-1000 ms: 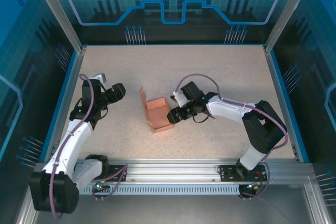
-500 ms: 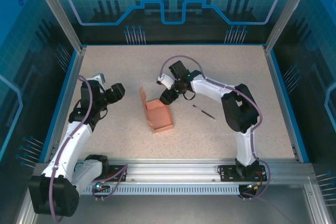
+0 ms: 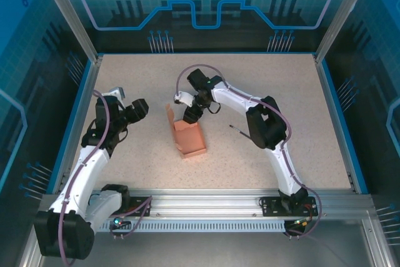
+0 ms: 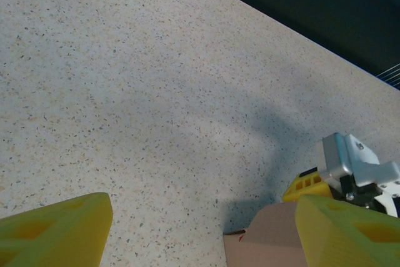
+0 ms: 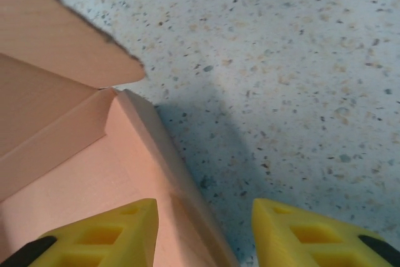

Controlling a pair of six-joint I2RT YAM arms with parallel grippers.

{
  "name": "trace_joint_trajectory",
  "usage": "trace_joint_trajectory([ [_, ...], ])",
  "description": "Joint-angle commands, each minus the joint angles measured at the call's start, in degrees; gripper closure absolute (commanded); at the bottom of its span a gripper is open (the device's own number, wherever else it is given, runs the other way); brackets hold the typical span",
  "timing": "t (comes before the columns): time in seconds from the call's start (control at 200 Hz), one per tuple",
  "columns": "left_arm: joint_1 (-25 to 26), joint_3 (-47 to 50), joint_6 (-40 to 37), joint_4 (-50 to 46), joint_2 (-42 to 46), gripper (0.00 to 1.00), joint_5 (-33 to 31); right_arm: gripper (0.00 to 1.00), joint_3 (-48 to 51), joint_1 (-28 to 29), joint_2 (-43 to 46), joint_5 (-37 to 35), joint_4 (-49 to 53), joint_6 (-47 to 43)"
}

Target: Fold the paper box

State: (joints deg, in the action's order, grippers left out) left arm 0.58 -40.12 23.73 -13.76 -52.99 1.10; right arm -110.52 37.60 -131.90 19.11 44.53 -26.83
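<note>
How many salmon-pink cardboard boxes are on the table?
1. The salmon-pink cardboard box sits open-topped in the middle, with the right gripper at its far end. None seems hidden.

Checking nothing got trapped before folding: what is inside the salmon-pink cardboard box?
The visible floor of the salmon-pink cardboard box is bare, with nothing lying on it. Its far end is covered from above by the right tool, whose fingers straddle one wall.
</note>
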Motion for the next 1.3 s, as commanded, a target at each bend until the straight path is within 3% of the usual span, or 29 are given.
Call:
trace_joint_trajectory([
  [0.0,-0.6,1.0,0.3,1.5,1.0,0.21,0.6,0.58,-2.8,0.6,-1.1,2.3,5.0,-2.1],
  [0.215,-0.6,1.1,0.3,1.6,1.0,0.21,0.8,0.66,-3.7,0.4,-3.1,0.2,5.3,-2.1],
  [0.44,-0.6,1.4,0.3,1.9,0.9,0.21,1.3,0.68,-4.0,-0.3,-3.6,0.3,5.7,-1.8],
  [0.705,-0.6,1.4,0.2,2.0,0.8,0.21,1.7,0.77,1.7,-2.3,0.9,-3.1,3.4,0.8],
  [1.026,-0.6,2.3,0.5,3.5,0.6,0.21,2.6,0.85,16.5,-3.3,9.5,-12.9,-3.4,6.0],
  [1.296,-0.6,2.8,0.7,4.6,0.3,0.21,3.7,0.91,25.8,-2.1,13.9,-25.7,-8.9,15.3],
])
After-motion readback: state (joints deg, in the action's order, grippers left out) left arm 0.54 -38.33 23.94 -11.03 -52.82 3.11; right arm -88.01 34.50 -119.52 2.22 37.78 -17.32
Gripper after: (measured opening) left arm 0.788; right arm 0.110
